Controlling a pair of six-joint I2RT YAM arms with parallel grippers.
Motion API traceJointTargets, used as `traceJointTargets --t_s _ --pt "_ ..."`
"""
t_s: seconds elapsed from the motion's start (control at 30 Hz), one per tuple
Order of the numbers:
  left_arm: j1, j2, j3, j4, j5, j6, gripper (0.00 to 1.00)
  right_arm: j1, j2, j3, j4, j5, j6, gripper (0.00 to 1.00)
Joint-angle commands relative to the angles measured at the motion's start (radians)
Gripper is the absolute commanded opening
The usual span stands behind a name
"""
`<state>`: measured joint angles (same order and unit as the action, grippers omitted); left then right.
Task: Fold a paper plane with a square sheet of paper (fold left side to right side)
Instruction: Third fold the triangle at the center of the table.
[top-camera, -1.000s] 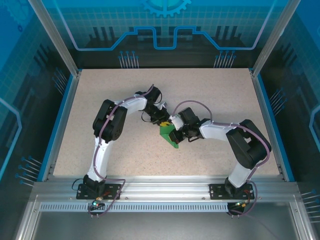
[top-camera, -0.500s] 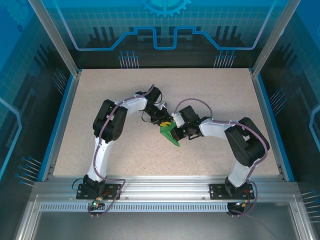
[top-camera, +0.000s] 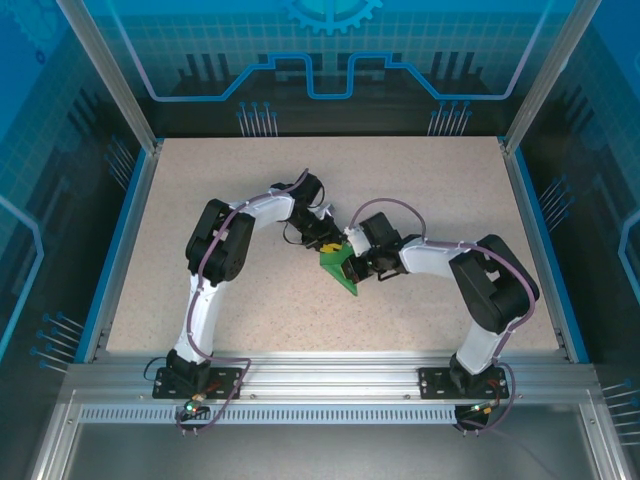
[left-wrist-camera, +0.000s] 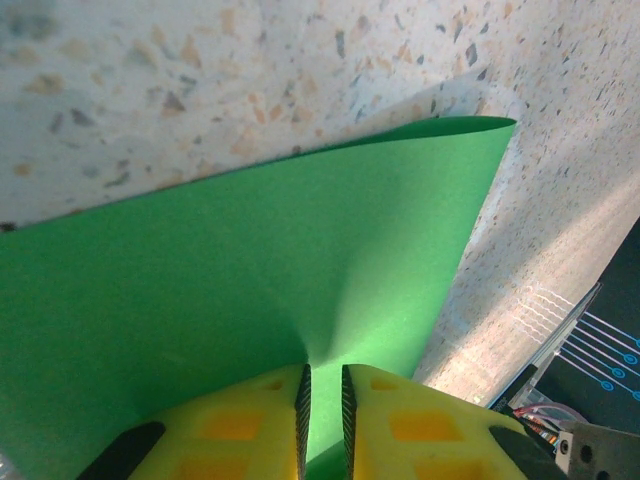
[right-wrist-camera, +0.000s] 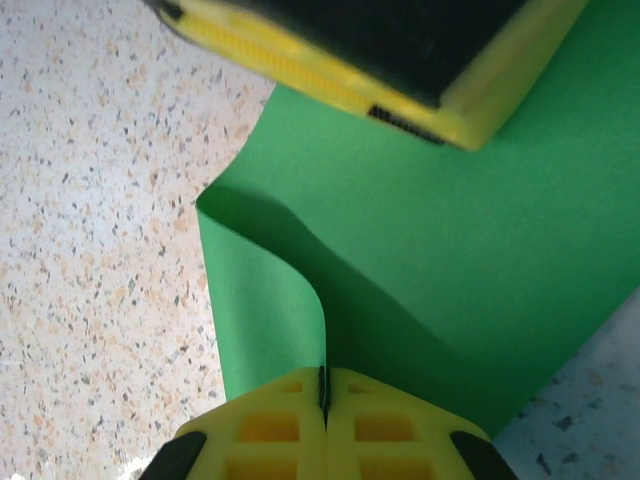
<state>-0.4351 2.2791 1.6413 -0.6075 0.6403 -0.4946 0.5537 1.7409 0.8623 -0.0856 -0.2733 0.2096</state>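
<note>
The square sheet of paper (left-wrist-camera: 230, 280) is thin, smooth, matt green. The bench (right-wrist-camera: 90, 200) looks like speckled stone-effect laminate, slightly satin. The fingers (left-wrist-camera: 240, 430) are yellow moulded plastic, possibly rubbery, with ribbed inner edges.

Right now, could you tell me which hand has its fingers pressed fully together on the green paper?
The right hand: its fingers meet on a curled edge of the paper, while the left hand presses on it with a slim gap showing.

Our white-and-black left arm (top-camera: 215, 250) and right arm (top-camera: 480, 285) bend inward, wrists nearly meeting. The left gripper (left-wrist-camera: 323, 372) has its yellow jaws a sliver apart, pressing down on the thin green paper sheet (left-wrist-camera: 250, 260). The right gripper (right-wrist-camera: 323, 375) has its jaws pressed together on that sheet's edge.
</note>
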Motion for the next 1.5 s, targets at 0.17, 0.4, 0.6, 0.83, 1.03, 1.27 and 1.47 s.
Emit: traceJointTargets --t_s 0.17,0.4,0.6,0.83,1.03,1.27,1.47 --pt "-0.017 0.053 -0.009 -0.041 -0.045 0.014 0.19 -0.011 -0.025 -0.032 0.008 -0.01 0.001 0.0" --pt "-0.015 0.053 -0.01 -0.041 -0.046 0.014 0.19 -0.011 -0.009 0.009 -0.014 0.024 0.011 0.0" --pt "-0.016 0.051 -0.013 -0.041 -0.048 0.014 0.19 -0.015 -0.009 0.008 -0.02 0.037 0.016 0.0" --pt "-0.016 0.052 -0.011 -0.042 -0.048 0.014 0.19 -0.021 -0.012 0.006 -0.026 0.042 0.015 0.0" --pt "-0.015 0.053 -0.01 -0.043 -0.05 0.014 0.19 -0.021 -0.015 0.0 -0.025 0.045 0.013 0.0" --pt "-0.016 0.053 -0.011 -0.042 -0.049 0.012 0.19 -0.021 -0.016 -0.004 -0.023 0.04 0.014 0.0" --pt "-0.016 0.054 -0.011 -0.042 -0.05 0.013 0.19 -0.021 -0.036 -0.013 -0.022 0.026 0.01 0.0"
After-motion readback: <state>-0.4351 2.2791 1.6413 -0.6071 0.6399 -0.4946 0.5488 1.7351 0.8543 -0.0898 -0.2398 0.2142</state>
